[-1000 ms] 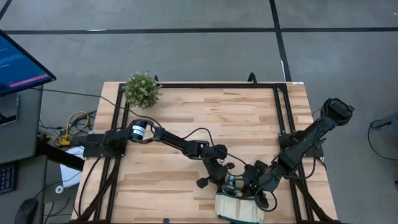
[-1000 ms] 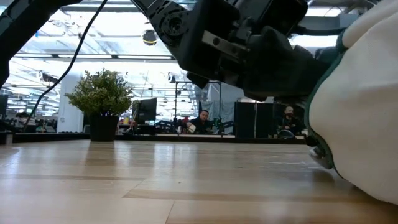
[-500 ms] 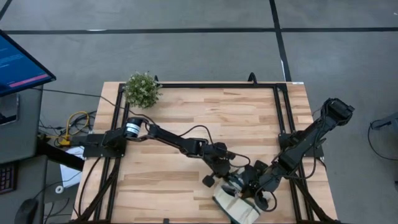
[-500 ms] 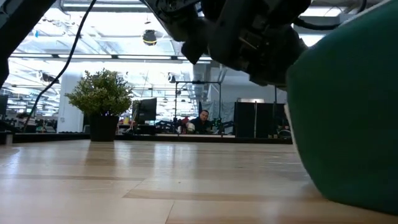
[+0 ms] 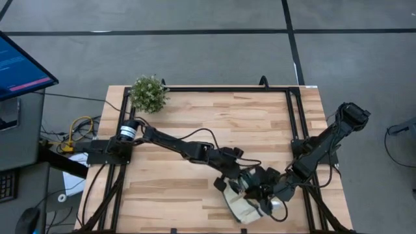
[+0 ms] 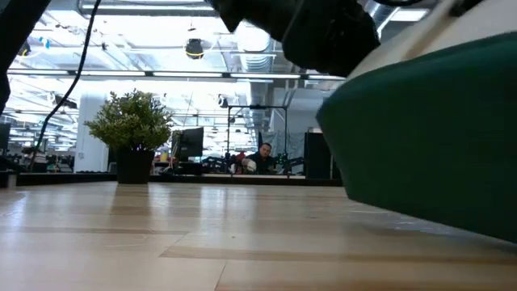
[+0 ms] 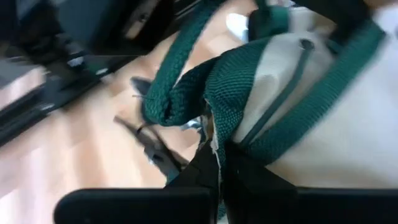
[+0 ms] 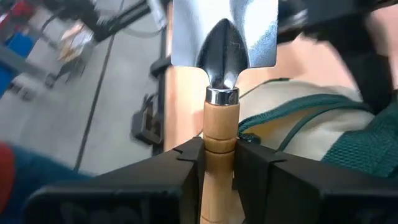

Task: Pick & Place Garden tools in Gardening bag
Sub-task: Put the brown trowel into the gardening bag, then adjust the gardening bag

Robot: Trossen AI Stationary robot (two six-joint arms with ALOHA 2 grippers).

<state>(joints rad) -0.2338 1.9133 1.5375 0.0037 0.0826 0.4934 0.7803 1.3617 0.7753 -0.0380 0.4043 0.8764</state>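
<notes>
The gardening bag (image 5: 246,207), beige canvas with green trim, sits tipped near the table's front edge, right of centre. Its green underside (image 6: 428,137) fills the right of the low view. My left gripper (image 5: 233,188) is shut on the bag's rim at its far-left side. A green carry handle (image 7: 168,93) loops loose beside it. My right gripper (image 5: 259,193), just right of the bag's mouth, is shut on a trowel with a wooden handle and a silver blade (image 8: 224,31). My left gripper pinches the bag's top rim (image 7: 214,134), green webbing over beige canvas, between its two fingers; how many layers, I cannot tell. The fingers come from the table's left, slanting slightly down. The bag is tipped, its green underside raised on the left. My right gripper pinches the trowel's wooden handle (image 8: 219,127) between its two fingers, just below the metal collar. The fingers lie across the handle. The trowel is lifted clear, its blade pointing away from the wrist, above the bag's rim (image 8: 298,124).
A bushy potted plant (image 5: 149,93) stands at the table's far-left corner. A black frame rail (image 5: 214,89) runs along the table's far edge. A monitor (image 5: 19,65) is off the table's left. Bare wood (image 5: 214,123) lies across the middle. People sit far behind (image 6: 260,158).
My left gripper has risen and tipped from pointing steeply down toward level, drawing the bag's rim with it. The bag has swung round and tipped up; its green underside now faces the low camera where its beige side showed before. My right gripper has kept its place, wrist turning a little.
</notes>
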